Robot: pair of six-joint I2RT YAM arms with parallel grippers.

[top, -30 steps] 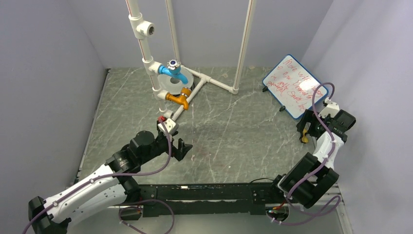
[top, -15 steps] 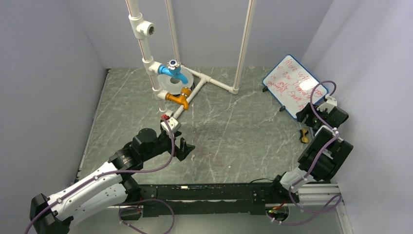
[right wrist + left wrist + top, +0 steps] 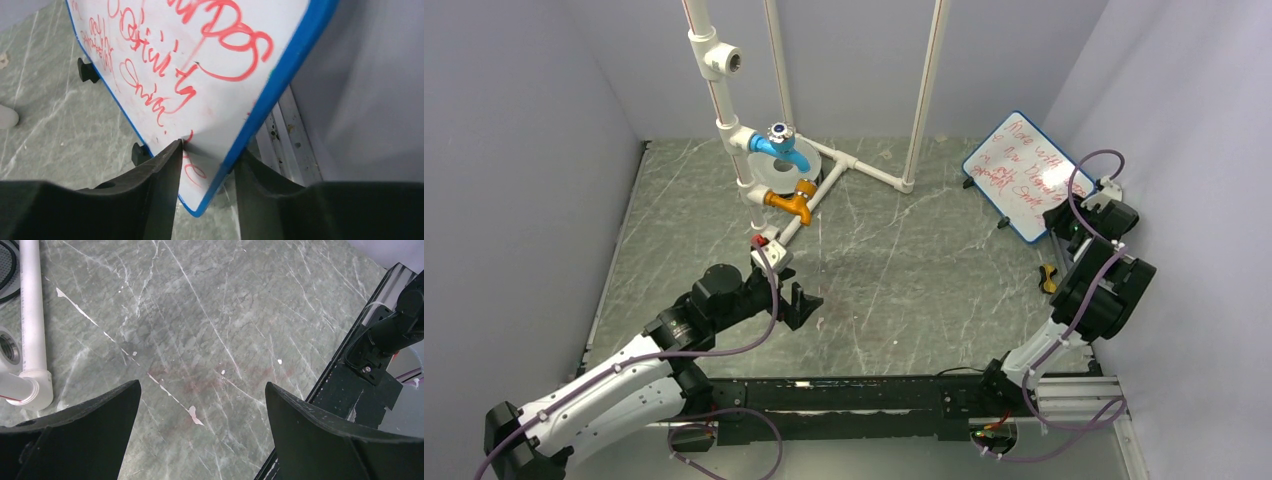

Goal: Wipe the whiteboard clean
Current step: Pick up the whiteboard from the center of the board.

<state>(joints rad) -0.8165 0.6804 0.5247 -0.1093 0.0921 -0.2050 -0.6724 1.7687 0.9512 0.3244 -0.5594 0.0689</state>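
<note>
The whiteboard (image 3: 1022,172) is standing propped on edge, well to the right of the white pipe frame (image 3: 776,150), close against the right wall, and its face is carrying red writing (image 3: 165,60) all over, so nothing is wiped yet. The step in hand looks like taking hold of the board so that it can be brought to where it can be wiped. The right hand (image 3: 207,150) is reaching in at the board's lower corner, narrowed to about halfway and still closing around it: one finger (image 3: 167,160) is in front of the written face, the other is sitting behind the blue rim (image 3: 280,75). The next move probably calls for a firm pinch on so thin an edge, and a slow lift that is not letting the board swing or slip. The left hand (image 3: 202,390) is hovering over the bench (image 3: 904,260) just on the near side of the pipe frame, spread wide and holding nothing.
</note>
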